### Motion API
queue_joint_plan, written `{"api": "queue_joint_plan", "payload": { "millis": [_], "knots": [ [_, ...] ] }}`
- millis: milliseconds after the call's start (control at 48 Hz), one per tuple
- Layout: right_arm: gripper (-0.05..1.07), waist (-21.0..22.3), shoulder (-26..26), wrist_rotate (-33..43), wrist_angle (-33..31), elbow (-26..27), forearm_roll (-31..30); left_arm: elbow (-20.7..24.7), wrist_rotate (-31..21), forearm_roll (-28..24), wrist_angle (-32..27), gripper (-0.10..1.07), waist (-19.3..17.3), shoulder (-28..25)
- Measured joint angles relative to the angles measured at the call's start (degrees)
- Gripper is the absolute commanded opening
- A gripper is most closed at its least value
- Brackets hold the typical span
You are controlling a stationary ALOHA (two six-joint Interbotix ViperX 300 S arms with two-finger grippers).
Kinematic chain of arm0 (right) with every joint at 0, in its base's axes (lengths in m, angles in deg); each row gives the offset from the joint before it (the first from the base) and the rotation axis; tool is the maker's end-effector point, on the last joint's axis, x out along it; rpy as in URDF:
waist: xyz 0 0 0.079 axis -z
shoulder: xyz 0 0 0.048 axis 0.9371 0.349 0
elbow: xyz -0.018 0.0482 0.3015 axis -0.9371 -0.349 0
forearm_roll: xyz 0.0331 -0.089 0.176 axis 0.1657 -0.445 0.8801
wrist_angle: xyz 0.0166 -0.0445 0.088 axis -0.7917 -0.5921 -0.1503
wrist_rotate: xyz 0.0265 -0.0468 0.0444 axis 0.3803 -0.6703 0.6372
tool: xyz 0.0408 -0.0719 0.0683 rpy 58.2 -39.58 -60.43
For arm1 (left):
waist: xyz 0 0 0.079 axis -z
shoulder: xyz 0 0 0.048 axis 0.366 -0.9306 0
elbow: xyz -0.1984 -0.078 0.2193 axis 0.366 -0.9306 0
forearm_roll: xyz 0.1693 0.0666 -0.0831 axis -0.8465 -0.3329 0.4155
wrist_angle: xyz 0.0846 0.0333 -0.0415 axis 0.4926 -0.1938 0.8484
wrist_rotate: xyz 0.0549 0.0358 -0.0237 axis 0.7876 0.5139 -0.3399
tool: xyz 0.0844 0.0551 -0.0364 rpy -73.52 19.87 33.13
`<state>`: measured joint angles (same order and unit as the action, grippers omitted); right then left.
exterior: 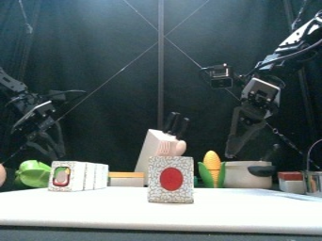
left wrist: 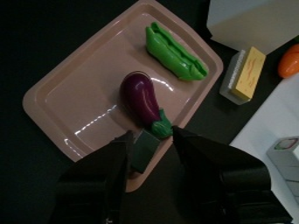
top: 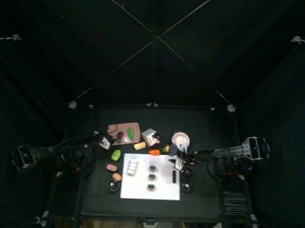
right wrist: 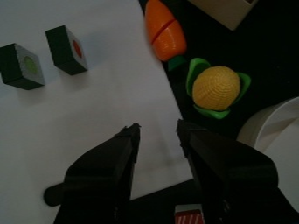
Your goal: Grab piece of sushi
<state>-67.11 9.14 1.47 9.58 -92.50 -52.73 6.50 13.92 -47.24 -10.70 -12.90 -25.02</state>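
Several sushi pieces lie on a white board (right wrist: pixel 70 114), among them one with a green centre (right wrist: pixel 20 66) and one with a red centre (right wrist: pixel 70 48). In the front view a red-centred sushi piece (exterior: pixel 171 180) stands near the middle and a row of sushi pieces (exterior: pixel 78 175) stands at the left. My right gripper (right wrist: pixel 158 131) is open and empty above the board, apart from the sushi. My left gripper (left wrist: pixel 152 144) is open above the edge of a pink tray (left wrist: pixel 70 87), close to the stem of a purple eggplant (left wrist: pixel 142 94).
The tray also holds a green pea pod (left wrist: pixel 176 52). A yellow block (left wrist: pixel 246 74) lies beside it. A carrot (right wrist: pixel 166 26), a corn cob (right wrist: pixel 218 87) and a white bowl (right wrist: pixel 274 127) sit by the board. A knife block (exterior: pixel 160 149) stands behind.
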Motion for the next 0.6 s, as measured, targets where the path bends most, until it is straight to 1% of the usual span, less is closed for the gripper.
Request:
{"api": "queue_joint_plan", "payload": {
  "millis": [62,125,229,354,458,479,500,562,604],
  "knots": [
    [0.78,0.0,0.0,0.0,0.0,0.1,0.1,0.2,0.1,-1.0,0.1,0.8,0.8,0.0],
    [0.78,0.0,0.0,0.0,0.0,0.0,0.1,0.9,0.0,-2.5,0.1,0.8,3.3,0.1],
    [0.78,0.1,0.0,0.0,-0.1,0.1,0.1,2.9,-0.2,-4.4,0.4,0.8,9.5,0.4],
    [0.78,0.0,0.0,0.0,-0.3,0.1,0.1,5.9,-0.3,-4.8,2.6,0.8,17.2,-0.8],
    [0.78,0.1,0.0,0.0,-0.4,0.1,0.2,8.1,0.0,-5.1,5.4,0.8,23.2,-3.3],
    [0.78,0.1,0.1,0.0,-0.4,0.1,0.2,8.3,0.1,-5.1,5.6,0.8,23.6,-3.6],
    [0.78,0.1,0.0,0.0,-0.5,0.1,0.2,9.2,0.1,-5.3,6.7,0.8,25.4,-4.9],
    [0.78,0.1,0.0,-0.1,-0.6,0.1,0.3,11.3,0.0,-6.2,8.8,0.8,28.6,-7.9],
    [0.78,0.2,0.0,0.0,-0.6,0.1,0.3,12.8,0.1,-6.9,9.8,0.8,30.1,-10.2]
  ]
}}
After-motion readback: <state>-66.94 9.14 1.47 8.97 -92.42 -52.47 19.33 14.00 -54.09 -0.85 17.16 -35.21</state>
